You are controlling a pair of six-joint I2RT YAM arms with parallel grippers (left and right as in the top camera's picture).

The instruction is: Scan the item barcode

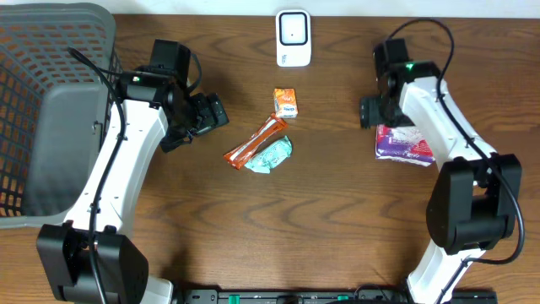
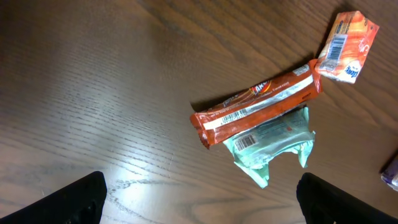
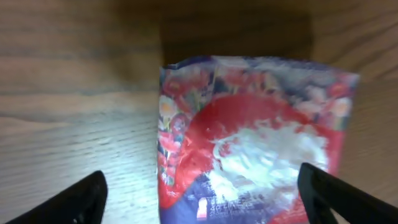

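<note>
A red and purple packet [image 3: 249, 143] lies flat on the table at the right [image 1: 405, 143]. My right gripper [image 3: 202, 199] hangs low over it, open, its fingers wide apart on either side of the packet's near end. In the overhead view the right gripper [image 1: 380, 112] is at the packet's left end. The white barcode scanner [image 1: 293, 38] stands at the back centre. My left gripper [image 2: 200, 199] is open over bare wood, just short of an orange-red bar wrapper [image 2: 258, 102] and a green packet [image 2: 270, 140]. Both show barcodes.
A small orange pack [image 1: 285, 102] with a barcode on its side [image 2: 345, 46] lies behind the bar wrapper. A grey mesh basket [image 1: 51, 110] fills the far left of the table. The left arm [image 1: 126, 152] reaches across in front of it.
</note>
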